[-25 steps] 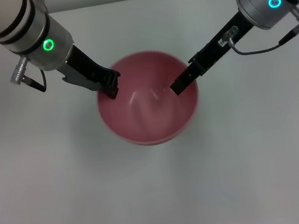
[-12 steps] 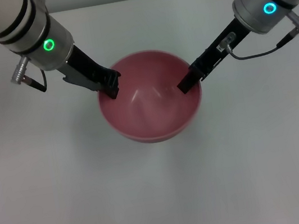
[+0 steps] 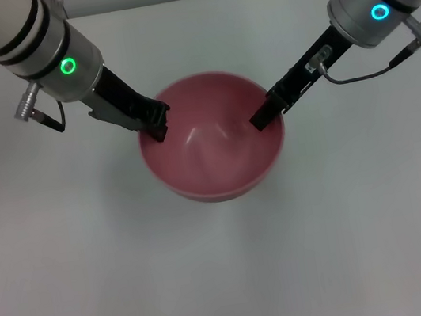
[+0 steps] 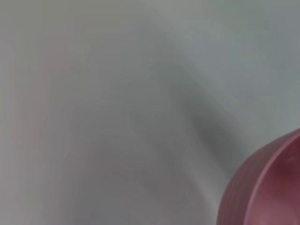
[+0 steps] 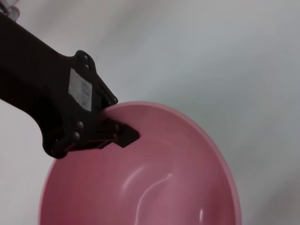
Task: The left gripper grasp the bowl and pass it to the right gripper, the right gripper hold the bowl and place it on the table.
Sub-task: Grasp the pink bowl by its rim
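Item: bowl (image 3: 213, 145). Round, glossy pink, deep-sided, mouth facing up, nothing showing inside it. It is sitting mid-scene over the table (image 3: 68, 269), between the two arms; from the head view it cannot be told whether its base is touching the tabletop.

Item: left gripper (image 3: 156, 125). Chunky black jaw on a white arm with black bands and a green ring light. It is reaching in from the robot's left and pinching the bowl's rim on that side, one part lying inside the wall and the rest outside. In the right wrist view the right gripper (image 5: 110, 133) is showing clamped over the pink edge, with a small tip resting on the inner surface.

Item: right gripper (image 3: 263, 117). Slim black jaw with a clear part and a grey cable, on a grey-white arm with a blue ring light. It is meeting the bowl's rim on the opposite side, its tip overlapping the edge. Its fingers are nearly closed, pinching the rim.

Item: left wrist view. It is showing only blurred white surface and a curved piece of the bowl's outer wall (image 4: 262, 187).
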